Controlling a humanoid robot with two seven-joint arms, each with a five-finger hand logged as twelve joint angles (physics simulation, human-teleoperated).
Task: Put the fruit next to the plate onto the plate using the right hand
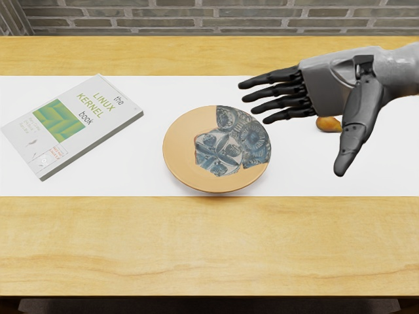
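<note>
A round orange-brown plate [180, 154] with a blue-grey patterned patch lies on the white table runner near the middle. Right of it, a small orange fruit [327, 123] rests on the runner, partly hidden behind my right hand [308, 121]. That hand comes in from the right edge and hovers above the runner between the plate's right rim and the fruit. Its fingers [272, 91] are stretched out toward the left and the thumb [350, 140] hangs down; it holds nothing.
A white book [72, 124] titled "the Linux Kernel book" lies tilted on the runner at the left. The runner [131, 176] crosses a wooden table, with a brick wall behind it.
</note>
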